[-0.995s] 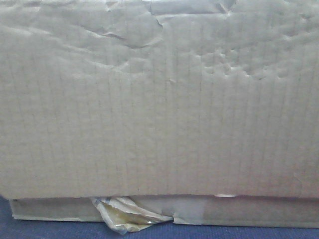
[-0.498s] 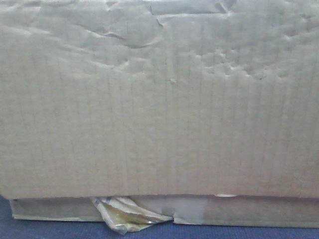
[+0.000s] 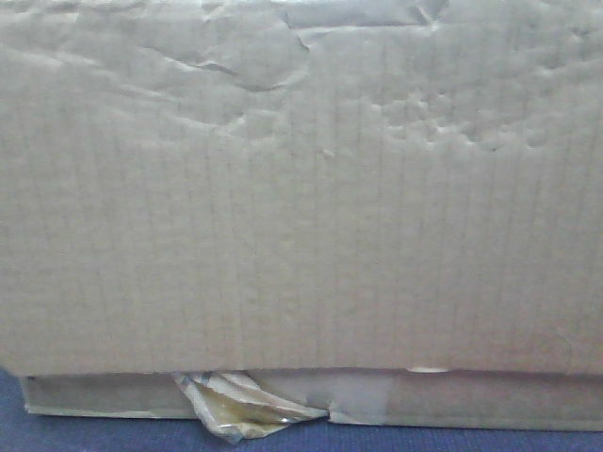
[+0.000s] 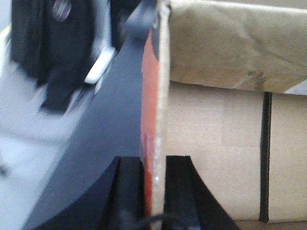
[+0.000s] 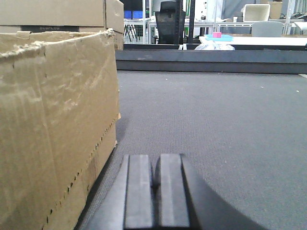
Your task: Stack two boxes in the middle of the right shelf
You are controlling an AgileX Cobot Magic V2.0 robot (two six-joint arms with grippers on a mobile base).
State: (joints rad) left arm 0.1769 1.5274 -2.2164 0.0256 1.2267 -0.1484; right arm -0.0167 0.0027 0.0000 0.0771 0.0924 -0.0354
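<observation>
Item: box [image 3: 301,207], brown corrugated, dented face filling my front view, tape scrap [image 3: 240,410] at its bottom edge, resting on carpet [image 5: 216,120]. Handling, as I judge it: light, walls soft and easily creased; take hold at the top wall edge near a corner. State: left gripper [image 4: 154,177] clamped on a cardboard wall [image 4: 161,96]; right gripper [image 5: 153,191] closed, empty, just beside the box

Box [image 5: 57,120] sits on carpet [image 5: 216,120], left of the right gripper [image 5: 153,165]
</observation>
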